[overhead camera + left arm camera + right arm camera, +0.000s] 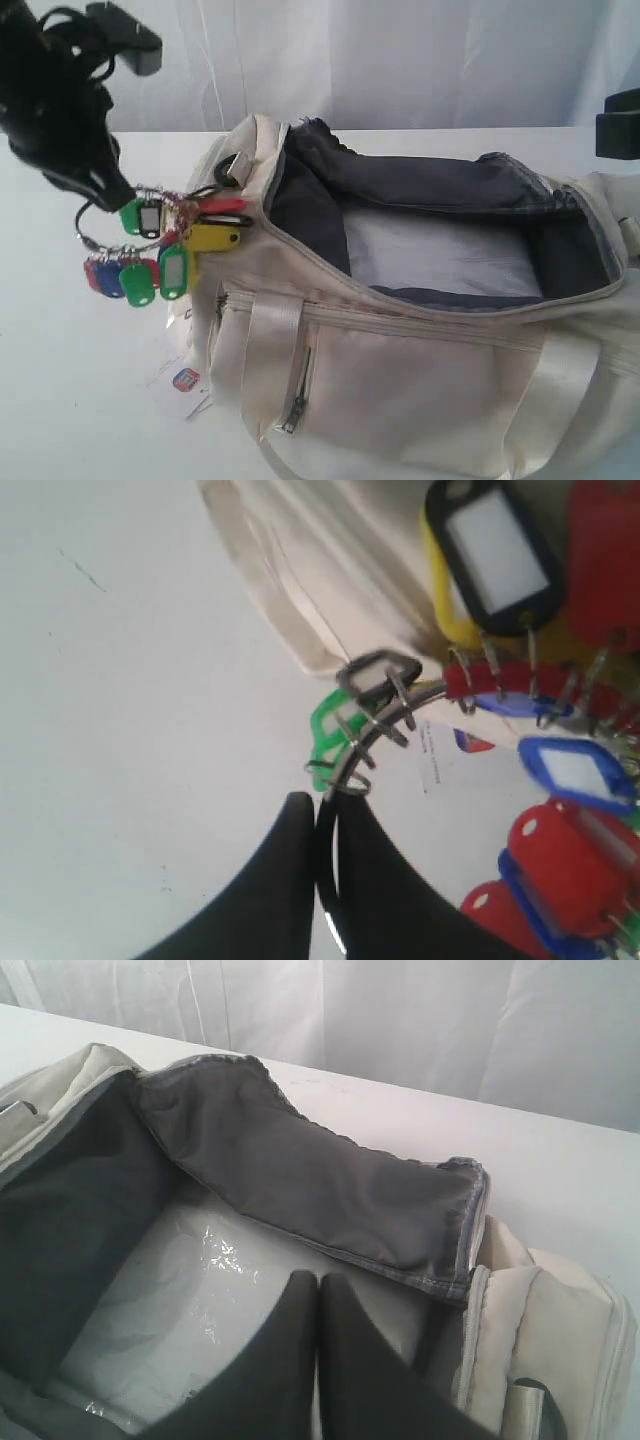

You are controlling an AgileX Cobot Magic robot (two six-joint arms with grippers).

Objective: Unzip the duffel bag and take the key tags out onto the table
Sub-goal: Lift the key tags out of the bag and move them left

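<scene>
Key tags (pixel 160 255): you have a bunch of small oblong plastic tags strung on a metal ring (pixel 385 720), each with a pale label window.
Colours: green, yellow, red and blue in the exterior view; up close you also get a black-framed one on a yellow tag.
Position: the bunch hangs in the air by the bag's left end, over the table (pixel 60 400). The yellow and red tags lie towards the bag (touching or not, you cannot tell).
Left gripper (pixel 318 798): your fingers are pinched tight on the wire ring, tags dangling below.
Right gripper (pixel 318 1282): fingers pressed together with nothing between them, poised over the bag's open mouth.
Duffel bag (pixel 420 400): cream fabric, main zip undone, mouth gaping, grey lining (pixel 300 1175) folded outward at the far edge. A shiny strap (pixel 270 350) and a zipped side pocket (pixel 300 385) face you.
Paper tag (pixel 186 380): small and white with a red-blue mark, flat on the table beside the bag's near left corner.
</scene>
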